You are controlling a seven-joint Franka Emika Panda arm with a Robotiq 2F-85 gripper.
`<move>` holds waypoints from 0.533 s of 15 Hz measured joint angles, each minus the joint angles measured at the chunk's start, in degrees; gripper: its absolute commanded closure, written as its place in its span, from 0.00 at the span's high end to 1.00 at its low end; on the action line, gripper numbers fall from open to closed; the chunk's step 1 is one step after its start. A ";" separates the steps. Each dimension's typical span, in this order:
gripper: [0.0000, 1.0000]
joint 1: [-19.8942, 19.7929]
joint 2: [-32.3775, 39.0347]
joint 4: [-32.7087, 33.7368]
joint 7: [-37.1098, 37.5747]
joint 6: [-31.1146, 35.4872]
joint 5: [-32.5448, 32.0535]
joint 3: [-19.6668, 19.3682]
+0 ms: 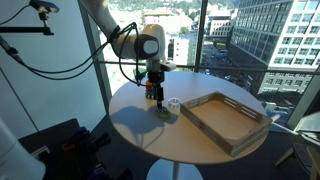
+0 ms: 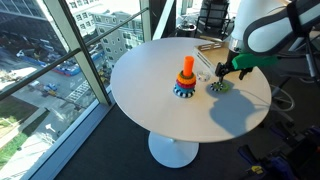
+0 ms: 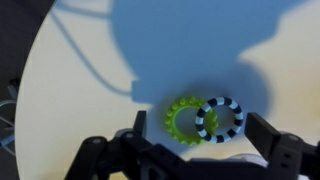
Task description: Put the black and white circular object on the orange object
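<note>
The black and white circular object (image 3: 238,121) is a striped ring lying flat on the white table, overlapping the edge of a yellow-green toothed ring (image 3: 172,121). My gripper (image 3: 200,122) hangs open above the pair, one finger on each side and touching neither. In an exterior view the gripper (image 2: 231,70) hovers over the two rings (image 2: 217,87). The orange object (image 2: 186,67), a short peg on stacked coloured rings, stands a little way off. In an exterior view the gripper (image 1: 155,93) partly hides that peg.
A wooden tray (image 1: 226,120) lies on the round table (image 2: 160,110) beside the work area. A small clear ring (image 1: 174,101) lies between the tray and the gripper. Tall windows stand close behind the table.
</note>
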 measured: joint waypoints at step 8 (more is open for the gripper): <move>1.00 1.31 4.93 2.68 -0.84 1.03 0.00 -2.19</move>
